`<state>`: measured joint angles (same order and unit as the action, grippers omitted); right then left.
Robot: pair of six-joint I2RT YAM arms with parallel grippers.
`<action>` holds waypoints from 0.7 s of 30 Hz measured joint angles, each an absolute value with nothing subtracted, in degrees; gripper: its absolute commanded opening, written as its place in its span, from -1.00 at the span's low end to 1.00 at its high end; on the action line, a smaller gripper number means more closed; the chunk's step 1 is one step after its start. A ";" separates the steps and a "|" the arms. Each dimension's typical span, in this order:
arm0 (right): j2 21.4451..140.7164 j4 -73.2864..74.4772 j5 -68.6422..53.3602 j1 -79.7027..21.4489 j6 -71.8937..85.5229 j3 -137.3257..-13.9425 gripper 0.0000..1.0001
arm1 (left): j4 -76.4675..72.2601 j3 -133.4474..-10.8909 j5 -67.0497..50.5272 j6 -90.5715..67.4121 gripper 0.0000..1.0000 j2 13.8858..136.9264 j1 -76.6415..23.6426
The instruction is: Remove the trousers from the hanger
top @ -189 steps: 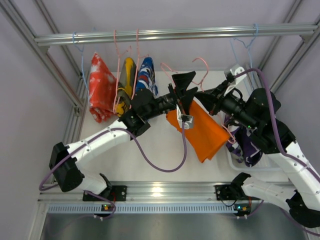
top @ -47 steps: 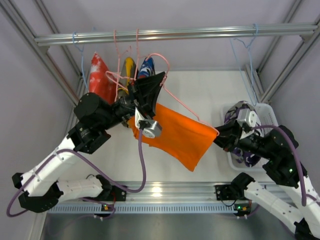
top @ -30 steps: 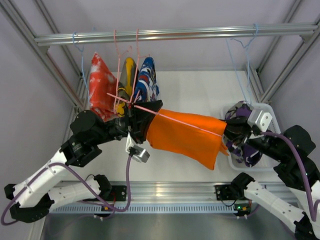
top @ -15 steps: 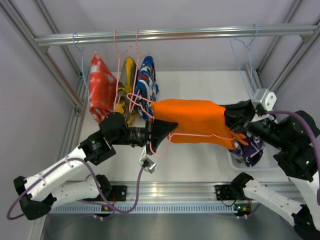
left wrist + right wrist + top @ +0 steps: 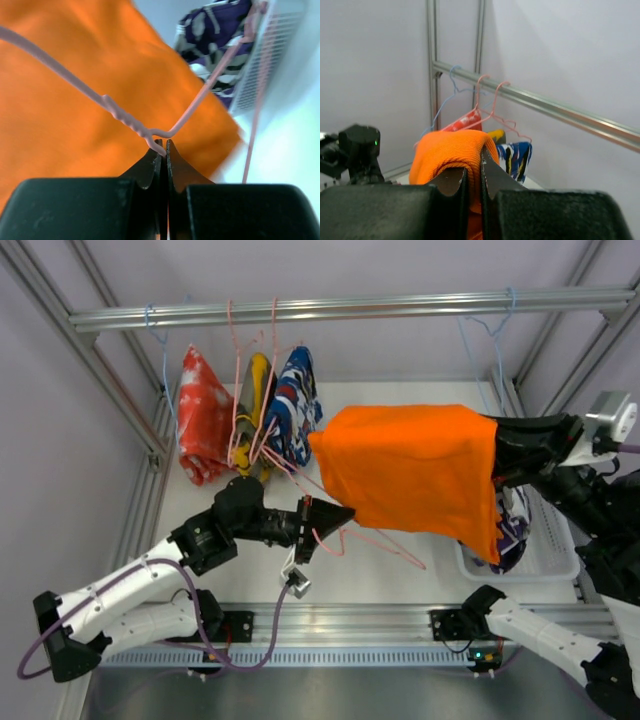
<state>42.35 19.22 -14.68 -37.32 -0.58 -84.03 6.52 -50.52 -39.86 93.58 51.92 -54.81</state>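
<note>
The orange trousers (image 5: 415,470) hang over the right half of the bench (image 5: 400,585), spread broad with the long axis running left to right. Their right end is pinched in the fully closed right claw (image 5: 474,167) and the free end points toward the left edge, while the camouflage trousers (image 5: 512,530) lie bunched in the white basket (image 5: 530,575) at the right edge. The left claw (image 5: 162,148) is clamped tight on the twisted neck of one pink hanger (image 5: 125,116); besides the two trousers, three garments hang from the far rail (image 5: 400,308): a red-and-white garment (image 5: 200,415), a yellow garment (image 5: 258,380) and a blue patterned garment (image 5: 297,405).
</note>
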 measured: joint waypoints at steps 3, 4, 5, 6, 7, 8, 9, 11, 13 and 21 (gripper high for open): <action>43.35 17.78 -13.34 -37.32 0.32 -87.66 -1.00 | 8.29 -48.88 -39.88 93.51 -1.00 51.92 -54.81; 43.62 17.37 -13.04 -37.32 0.40 -88.68 -1.00 | 8.38 -48.45 -39.90 93.54 -1.00 51.92 -54.81; 43.99 16.86 -12.80 -37.32 0.47 -89.82 -1.00 | 8.54 -48.12 -39.97 93.54 -1.00 51.90 -54.81; 44.36 16.27 -12.56 -37.32 0.45 -90.98 -1.00 | 8.67 -47.81 -40.07 93.56 -1.00 51.90 -54.81; 44.69 15.79 -12.19 -37.32 0.40 -92.03 -1.00 | 8.67 -47.33 -40.12 93.58 -1.00 51.75 -54.81; 44.97 15.55 -11.79 -37.32 0.05 -92.92 -1.00 | 8.69 -46.89 -40.10 93.58 -1.00 51.57 -54.78; 45.10 15.33 -11.03 -37.32 -0.43 -93.71 -1.00 | 8.73 -46.37 -40.12 93.60 -1.00 51.31 -54.81; 44.91 15.14 -8.73 -37.32 -2.26 -94.41 -1.00 | 8.84 -45.50 -40.10 93.58 -1.00 50.52 -54.81; 44.25 15.40 -5.26 -37.10 -4.58 -94.48 -1.00 | 9.15 -45.01 -40.05 93.56 -1.00 49.52 -54.81; 34.57 15.35 8.14 -29.21 -16.05 -87.90 -1.00 | 9.28 -45.36 -39.18 92.25 -1.00 44.93 -54.81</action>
